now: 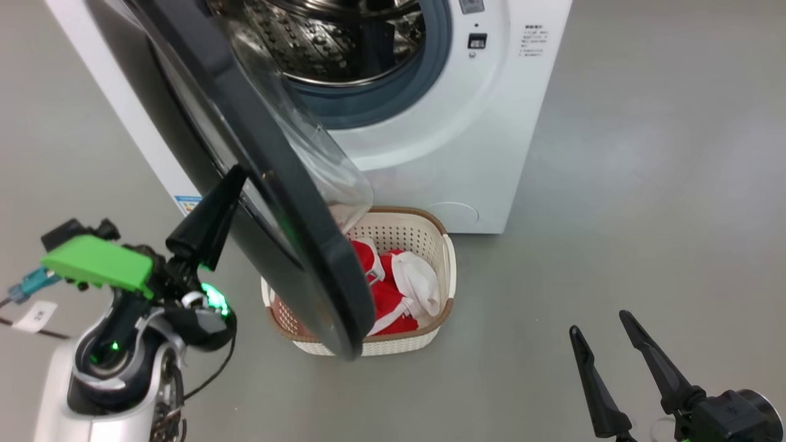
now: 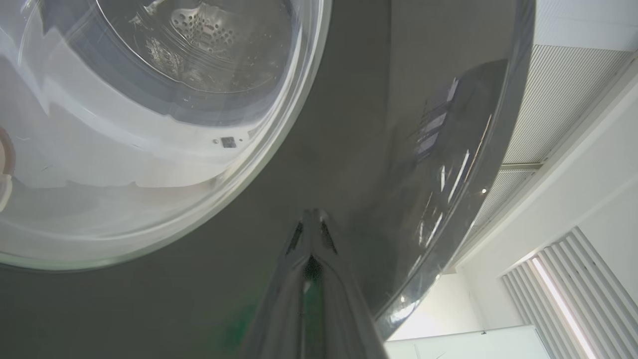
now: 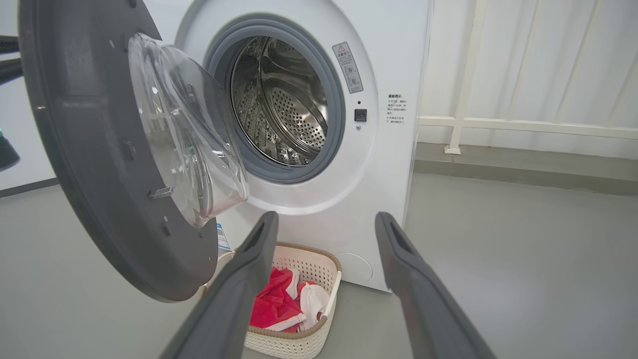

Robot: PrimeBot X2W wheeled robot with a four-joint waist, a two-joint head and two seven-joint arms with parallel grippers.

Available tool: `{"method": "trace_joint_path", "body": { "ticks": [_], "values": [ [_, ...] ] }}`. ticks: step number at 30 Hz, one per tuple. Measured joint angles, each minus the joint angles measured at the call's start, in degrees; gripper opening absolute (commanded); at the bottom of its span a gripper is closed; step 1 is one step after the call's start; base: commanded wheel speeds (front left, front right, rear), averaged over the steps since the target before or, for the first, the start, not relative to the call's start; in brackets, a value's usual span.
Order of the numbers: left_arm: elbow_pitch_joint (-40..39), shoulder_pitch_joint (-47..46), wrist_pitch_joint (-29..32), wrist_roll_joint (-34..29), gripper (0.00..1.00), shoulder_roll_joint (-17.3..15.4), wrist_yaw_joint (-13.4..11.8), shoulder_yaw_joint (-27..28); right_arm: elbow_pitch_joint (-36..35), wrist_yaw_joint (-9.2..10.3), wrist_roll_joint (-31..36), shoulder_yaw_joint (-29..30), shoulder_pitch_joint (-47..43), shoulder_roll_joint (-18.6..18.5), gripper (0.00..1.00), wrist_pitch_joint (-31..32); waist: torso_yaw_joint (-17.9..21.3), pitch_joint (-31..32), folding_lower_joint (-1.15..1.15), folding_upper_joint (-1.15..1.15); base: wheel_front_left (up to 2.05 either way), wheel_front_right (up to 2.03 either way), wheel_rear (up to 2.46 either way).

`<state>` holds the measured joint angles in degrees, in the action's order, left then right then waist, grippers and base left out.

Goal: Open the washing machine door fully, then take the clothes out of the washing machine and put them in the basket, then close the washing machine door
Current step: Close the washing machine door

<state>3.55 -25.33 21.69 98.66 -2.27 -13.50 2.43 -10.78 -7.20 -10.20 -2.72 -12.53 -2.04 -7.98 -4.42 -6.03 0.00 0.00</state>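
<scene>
Clothes (image 1: 393, 288) are lying in the basket (image 1: 405, 218), so closing is probably starting. Left claw (image 1: 236, 178), pressed together, is touching the washing machine door (image 1: 270, 184); right claw (image 1: 599, 323) is hanging spread. Next: a steady push shut

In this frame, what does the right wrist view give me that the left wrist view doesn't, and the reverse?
Right wrist view: the open right gripper, the basket with the clothes in it, the washing machine door from its grey inner side. Left wrist view: the shut left gripper, tips at that door's glossy black outer face, and slatted panels. Both: the door's glass bowl and the steel drum.
</scene>
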Motion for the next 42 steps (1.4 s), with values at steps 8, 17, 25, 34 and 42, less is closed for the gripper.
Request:
{"method": "trace_joint_path", "body": {
  "ticks": [8, 17, 25, 34, 42],
  "values": [
    [1.5, -3.5, -0.8, 1.7, 0.0, 0.0, 1.4, -2.0, 0.2, 0.0, 0.0, 0.0, 1.1, 0.0, 1.0, -0.2, 2.1, -2.0, 0.0, 0.0, 0.0, 0.0, 0.0],
    [4.2, -7.5, -1.4, 1.9, 0.0, 0.1, 2.4, -3.3, 0.9, 0.0, -0.4, -0.1, 2.3, 0.0, 1.0, -1.2, 4.9, -3.9, 0.0, 0.0, 0.0, 0.0, 0.0],
    [7.9, -11.7, -1.6, 1.8, 0.0, -0.1, 3.1, -2.8, 1.6, 0.0, -0.4, -0.2, 4.0, 0.0, 1.0, -1.9, 7.5, -6.3, 0.0, 0.0, 0.0, 0.0, 0.0],
    [12.2, -17.1, -1.6, 1.8, 0.0, -0.1, 4.0, -2.4, 2.0, 0.0, -0.6, -0.3, 4.9, 0.0, 1.0, -2.3, 9.8, -8.6, 0.0, 0.0, 0.0, 0.0, 0.0],
    [14.6, -22.0, -1.3, 1.7, 0.0, -0.2, 4.5, -2.4, 2.5, 0.0, -0.8, -0.9, 6.4, 0.0, 1.0, -3.1, 11.5, -10.6, 0.0, 0.0, 0.0, 0.0, 0.0]
  ]
}}
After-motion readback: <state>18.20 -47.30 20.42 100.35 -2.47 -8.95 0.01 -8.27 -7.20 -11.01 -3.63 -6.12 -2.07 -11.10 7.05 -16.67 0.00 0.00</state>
